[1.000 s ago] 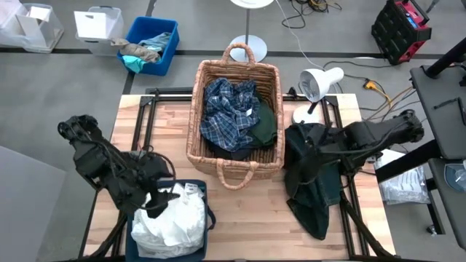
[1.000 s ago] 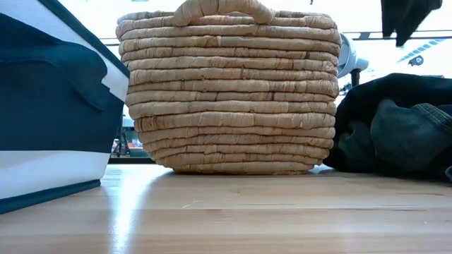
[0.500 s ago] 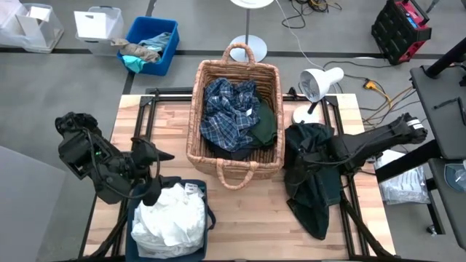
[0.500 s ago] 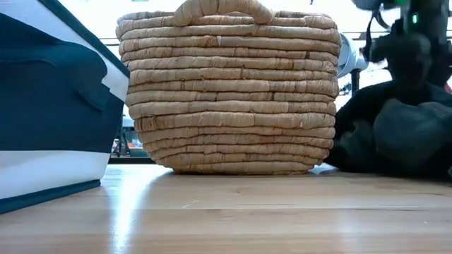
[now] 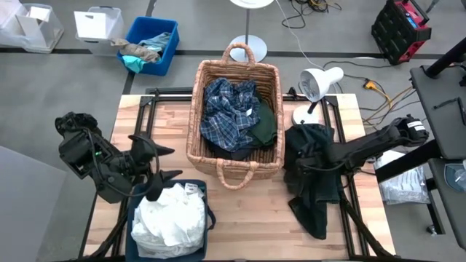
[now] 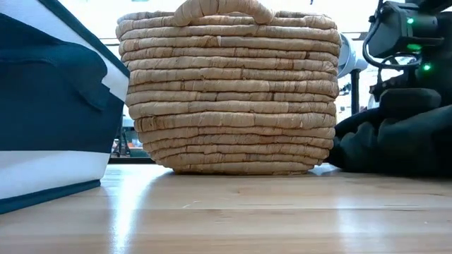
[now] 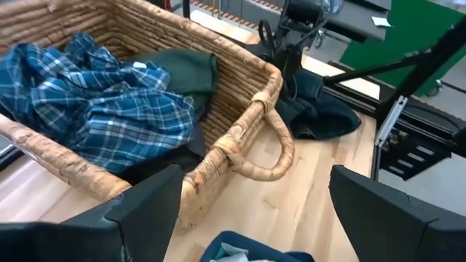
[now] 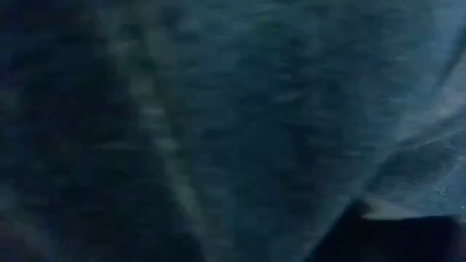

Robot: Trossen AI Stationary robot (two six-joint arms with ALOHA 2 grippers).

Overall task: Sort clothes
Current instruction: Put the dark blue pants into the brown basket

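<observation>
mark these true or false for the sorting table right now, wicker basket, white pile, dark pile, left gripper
1. The plaid shirt lies in the wicker basket. True.
2. The white clothes sit in the basket. False: they fill the navy bin at the table's near left.
3. The left gripper holds a white garment. False: its fingers stand open and empty above the bin.
4. The dark clothes lie on the table right of the basket. True.
5. The right gripper is down at the dark clothes. True.
</observation>
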